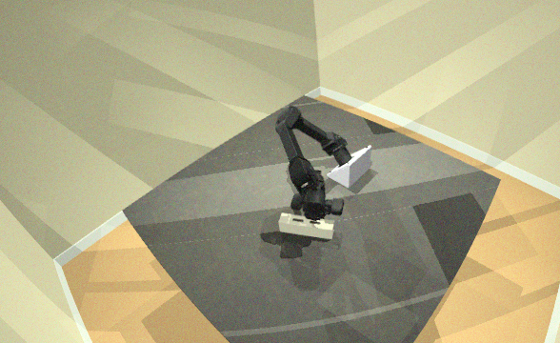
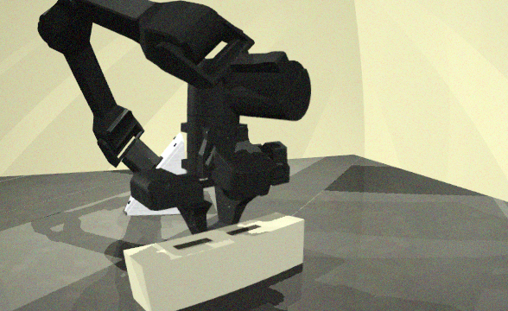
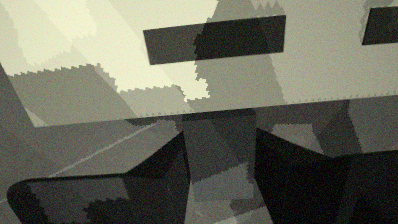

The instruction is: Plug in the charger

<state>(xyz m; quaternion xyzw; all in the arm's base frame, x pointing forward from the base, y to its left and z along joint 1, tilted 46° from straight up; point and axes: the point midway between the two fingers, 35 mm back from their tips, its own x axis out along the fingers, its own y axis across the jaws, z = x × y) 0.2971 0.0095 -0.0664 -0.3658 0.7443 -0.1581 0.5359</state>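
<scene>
The cream power strip [image 1: 306,230] [image 2: 237,261] [image 3: 320,65] has two dark outlet slots in its top; one slot [image 3: 215,40] is at upper middle in the wrist view, the other slot [image 3: 382,26] at its right edge. My gripper [image 1: 314,220] [image 2: 213,229] is shut on the charger [image 3: 218,145], a dark block between its fingers. Fingers and charger are beside the strip's long edge, behind the strip in the exterior view, not over a slot. The strip's edge covers the charger's front end in the wrist view. The prongs and fingertips are hidden, so contact with the strip cannot be told.
A white wedge-shaped stand [image 1: 356,169] [image 2: 174,161] is at the arm's base, behind the gripper. The dark floor mat [image 1: 242,295] bears the strip and stand. Walls with a pale skirting [image 1: 432,135] rise behind. Patchy shadows lie over the strip and mat.
</scene>
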